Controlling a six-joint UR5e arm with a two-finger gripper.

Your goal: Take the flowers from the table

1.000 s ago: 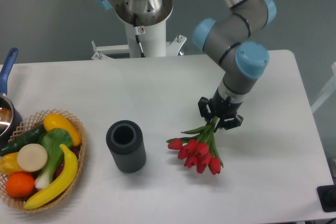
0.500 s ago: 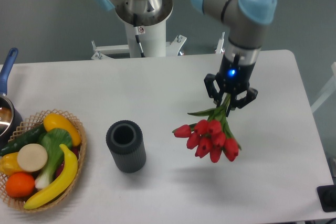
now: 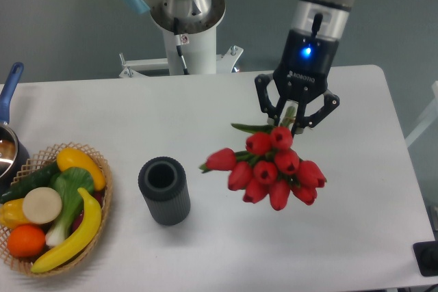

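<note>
The flowers (image 3: 270,167) are a bunch of red tulip buds with green stems, hanging in the air well above the white table (image 3: 205,111), buds down and toward the camera. My gripper (image 3: 295,114) is shut on the green stems at the top of the bunch, right of the table's middle. A blue light glows on the wrist above it. The stems are mostly hidden between the fingers.
A dark ribbed cylindrical cup (image 3: 164,190) stands upright left of the flowers. A wicker basket (image 3: 101,200) of toy fruit and vegetables sits at the front left. A pot with a blue handle (image 3: 9,90) is at the left edge. The robot base (image 3: 185,25) is behind the table.
The gripper has risen from the table with the flowers in its grip. The bunch now hangs higher, looks larger, and has left the tabletop.
</note>
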